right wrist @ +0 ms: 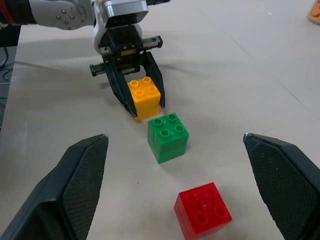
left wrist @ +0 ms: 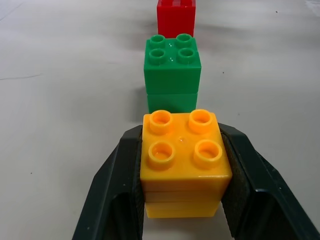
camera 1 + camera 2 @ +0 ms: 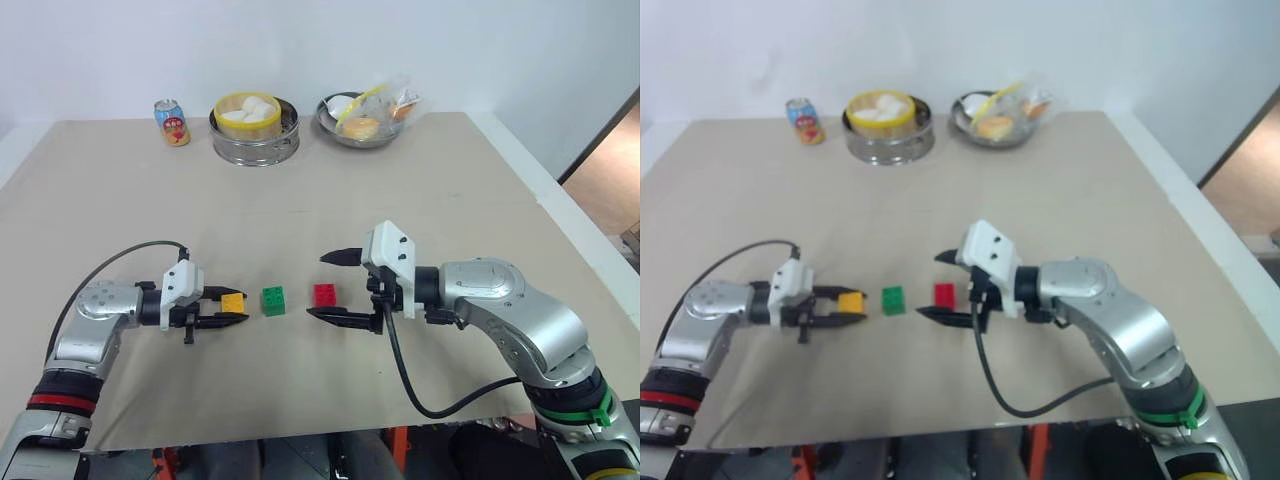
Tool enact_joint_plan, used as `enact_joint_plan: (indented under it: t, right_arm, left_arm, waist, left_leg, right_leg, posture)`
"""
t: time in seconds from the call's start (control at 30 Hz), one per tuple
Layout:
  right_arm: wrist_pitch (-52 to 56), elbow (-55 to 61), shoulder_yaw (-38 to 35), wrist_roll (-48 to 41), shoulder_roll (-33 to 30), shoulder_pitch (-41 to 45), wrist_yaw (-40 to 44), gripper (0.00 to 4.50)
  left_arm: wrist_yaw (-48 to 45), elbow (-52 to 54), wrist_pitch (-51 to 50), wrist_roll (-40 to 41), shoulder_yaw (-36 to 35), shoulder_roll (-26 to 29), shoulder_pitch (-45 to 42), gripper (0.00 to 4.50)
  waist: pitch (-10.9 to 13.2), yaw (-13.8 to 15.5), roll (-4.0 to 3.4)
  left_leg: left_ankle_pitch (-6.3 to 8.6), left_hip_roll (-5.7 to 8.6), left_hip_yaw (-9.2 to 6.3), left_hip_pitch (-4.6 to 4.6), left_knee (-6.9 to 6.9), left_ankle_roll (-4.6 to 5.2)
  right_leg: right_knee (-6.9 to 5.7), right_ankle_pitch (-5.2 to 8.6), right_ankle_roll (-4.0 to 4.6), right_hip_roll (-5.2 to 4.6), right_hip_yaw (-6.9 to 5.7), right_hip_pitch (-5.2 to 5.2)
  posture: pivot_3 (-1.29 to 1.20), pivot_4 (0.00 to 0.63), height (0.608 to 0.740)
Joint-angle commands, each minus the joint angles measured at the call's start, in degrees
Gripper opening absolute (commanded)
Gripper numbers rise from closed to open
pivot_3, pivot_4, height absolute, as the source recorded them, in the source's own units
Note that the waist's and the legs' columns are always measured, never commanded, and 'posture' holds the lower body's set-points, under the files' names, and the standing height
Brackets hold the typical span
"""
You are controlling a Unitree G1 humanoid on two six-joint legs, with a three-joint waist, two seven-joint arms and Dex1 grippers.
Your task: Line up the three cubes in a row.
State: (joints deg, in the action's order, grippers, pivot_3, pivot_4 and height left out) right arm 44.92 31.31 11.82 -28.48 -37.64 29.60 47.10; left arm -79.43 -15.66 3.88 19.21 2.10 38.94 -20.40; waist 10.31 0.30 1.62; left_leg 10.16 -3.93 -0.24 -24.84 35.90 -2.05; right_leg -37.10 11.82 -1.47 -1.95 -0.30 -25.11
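Three cubes sit in a row on the table (image 3: 420,180) in the head view: orange-yellow cube (image 3: 232,302), green cube (image 3: 273,300), red cube (image 3: 325,294). Left wrist view: left end effector (image 2: 182,165) clamps the orange-yellow cube. Right wrist view: right end effector (image 1: 185,185) spread wide, straddling the red cube without contact.

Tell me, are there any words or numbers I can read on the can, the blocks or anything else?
None can be read.
Soda can: there is printing on its label, too small and blurred to read.
Orange-yellow cube, green cube, red cube: plain studs, no readable lettering.
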Motion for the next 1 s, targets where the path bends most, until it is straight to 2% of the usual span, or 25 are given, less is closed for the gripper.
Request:
enact_joint_plan:
  t: [0.03, 0.47, 0.53, 0.73, 0.9, 1.0]
  right_arm:
    - [-0.5, 2.5, -1.9, -0.9, -0.5, -0.2, 0.0, 4.50]
    - [-0.7, 1.9, -1.7, -1.1, -0.4, 0.4, 0.4, 4.50]
    - [-0.7, 1.9, -1.7, -1.1, -0.4, 0.4, 0.4, 4.50]
    - [-0.5, 1.7, -1.6, -1.3, -0.1, 0.7, 0.4, 4.50]
    - [-0.5, 1.0, -1.6, -1.5, 0.4, 1.1, 0.3, 4.50]
    - [-0.2, 0.5, -2.5, -2.1, 1.6, 0.9, -0.7, 4.50]
  left_arm:
    - [-1.0, 0.7, 0.2, 0.7, -1.7, 1.9, -0.2, 1.37]
    - [-0.1, -2.3, 2.3, -1.6, -0.6, 2.2, -1.1, 1.37]
    - [0.0, -2.2, 1.9, -1.6, -0.5, 2.3, -1.3, 2.40]
    - [0.1, 0.4, 0.3, -0.8, -1.5, 3.2, -1.2, 4.43]
    - [0.3, 5.5, -3.5, 1.3, -2.9, 5.0, 1.1, 4.47]
    - [2.1, 12.8, -9.2, 4.9, -6.0, 7.0, 6.0, 4.47]
  waist:
    - [0.0, 0.0, 0.00]
    - [0.0, 0.0, 0.00]
    - [0.0, 0.0, 0.00]
    - [0.0, 0.0, 0.00]
    - [0.0, 0.0, 0.00]
    - [0.0, -0.5, 0.00]
  left_leg:
    - [0.00, 0.00, 0.00, 0.00, 0.00, 0.00]
    - [0.00, -0.01, 0.02, 0.02, 0.02, 0.01]
    - [-0.02, -0.01, 0.02, 0.06, 0.02, 0.03]
    - [-0.02, -0.01, 0.02, 0.09, 0.04, 0.03]
    - [-0.02, -0.01, 0.03, 0.08, 0.03, 0.03]
    - [-0.02, -0.04, 0.07, 0.09, 0.02, 0.03]
  right_leg:
    - [0.00, 0.00, 0.00, 0.01, 0.00, 0.00]
    - [-0.03, -0.02, 0.01, 0.02, 0.04, 0.01]
    - [-0.05, -0.03, 0.02, 0.02, 0.04, 0.03]
    - [-0.05, -0.06, 0.03, 0.03, 0.10, 0.04]
    - [-0.05, -0.06, 0.03, 0.04, 0.12, 0.03]
    - [-0.05, -0.06, 0.03, 0.05, 0.18, 0.01]
  posture:
    - [0.00, 0.150, 0.740]
    - [0.00, 0.150, 0.740]
    - [0.00, 0.150, 0.740]
    - [0.00, 0.150, 0.740]
    - [0.00, 0.150, 0.740]
    - [0.00, 0.150, 0.740]
